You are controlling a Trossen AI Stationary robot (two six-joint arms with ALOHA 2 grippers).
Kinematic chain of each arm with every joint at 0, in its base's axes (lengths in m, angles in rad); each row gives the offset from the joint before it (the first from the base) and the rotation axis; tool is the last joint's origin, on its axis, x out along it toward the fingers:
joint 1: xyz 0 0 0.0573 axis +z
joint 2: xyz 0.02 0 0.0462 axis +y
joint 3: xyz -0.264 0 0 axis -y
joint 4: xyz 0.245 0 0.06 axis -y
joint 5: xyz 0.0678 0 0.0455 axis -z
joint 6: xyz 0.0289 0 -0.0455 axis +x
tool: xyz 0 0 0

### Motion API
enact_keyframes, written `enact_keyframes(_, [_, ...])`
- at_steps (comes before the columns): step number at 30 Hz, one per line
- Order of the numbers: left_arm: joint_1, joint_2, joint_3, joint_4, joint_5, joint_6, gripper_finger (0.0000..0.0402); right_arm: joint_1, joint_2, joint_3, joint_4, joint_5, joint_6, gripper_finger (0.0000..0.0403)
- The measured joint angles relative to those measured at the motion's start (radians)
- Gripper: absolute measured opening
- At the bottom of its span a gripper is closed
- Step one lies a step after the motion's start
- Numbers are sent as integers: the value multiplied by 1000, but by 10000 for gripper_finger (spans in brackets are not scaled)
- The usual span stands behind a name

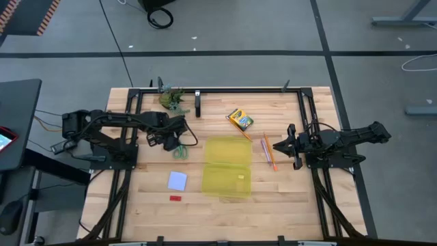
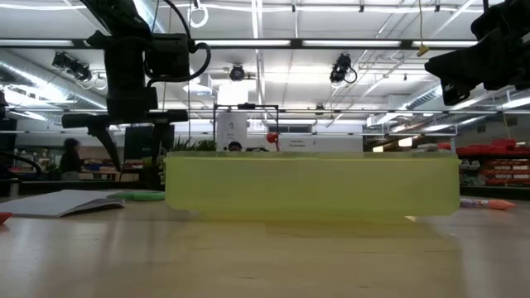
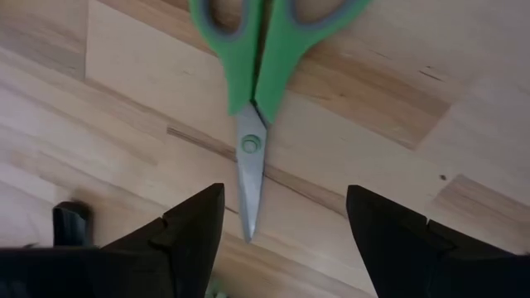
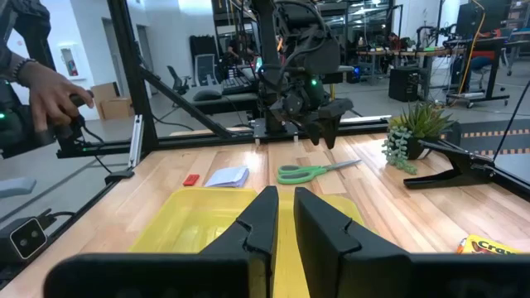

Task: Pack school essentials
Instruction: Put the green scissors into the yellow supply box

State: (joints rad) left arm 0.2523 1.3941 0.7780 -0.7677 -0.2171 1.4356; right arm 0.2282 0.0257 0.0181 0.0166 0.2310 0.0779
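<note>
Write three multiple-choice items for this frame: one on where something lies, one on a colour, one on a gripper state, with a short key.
1. Where does the left gripper hang?
A. Over the scissors
B. Over the crayon box
C. Inside the yellow case

2. What colour are the scissors' handles?
A. Red
B. Green
C. Blue

3. How do the right gripper's fingers stand?
A. Wide open
B. Shut on the pencil
C. Shut, holding nothing

Key: 1 A, the left wrist view looks straight down on the scissors' blades between its open fingers. 2 B, the handles show green in the left wrist and right wrist views. 3 C, the right wrist view shows the fingers nearly together with nothing between them, above the open yellow case.
</note>
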Motion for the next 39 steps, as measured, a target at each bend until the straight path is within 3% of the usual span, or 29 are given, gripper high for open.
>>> enact_keyframes(9, [-3, 0, -92, 164, 81, 167, 260, 0, 0, 0, 0, 0, 0, 51])
enact_keyframes(21, [44, 0, -113, 263, 184, 110, 229, 0, 0, 0, 0, 0, 0, 51])
enact_keyframes(29, [54, 0, -80, 311, 188, 121, 209, 0, 0, 0, 0, 0, 0, 51])
enact_keyframes(39, [145, 36, -1, 332, 187, 85, 194, 0, 0, 0, 0, 0, 0, 51])
